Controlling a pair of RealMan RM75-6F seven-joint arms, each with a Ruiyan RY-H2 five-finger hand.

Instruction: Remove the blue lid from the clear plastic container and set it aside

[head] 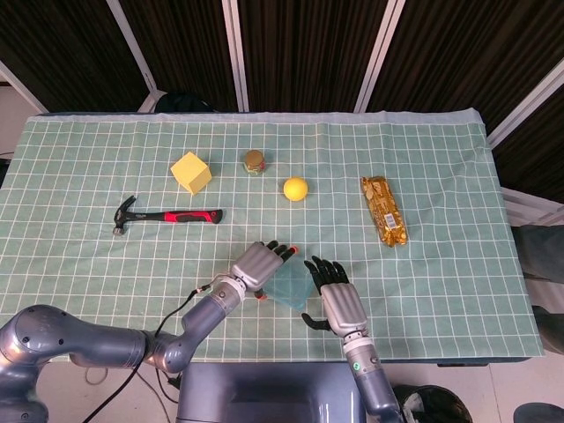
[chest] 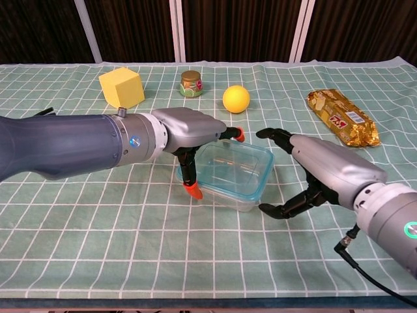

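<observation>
Fingers (chest: 190,176) of left hand (chest: 189,134) around container (chest: 228,173); right hand (chest: 313,173) spread beside.

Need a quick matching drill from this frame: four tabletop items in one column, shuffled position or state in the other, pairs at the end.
Items:
1. hammer
2. yellow ball
3. gold snack packet
4. clear plastic container

Places or states:
A. between the left hand and the right hand
B. far right of the cloth
C. just right of the small jar
D. left side, in front of the yellow cube

Pairs: 1-D, 2-C, 3-B, 4-A
</observation>
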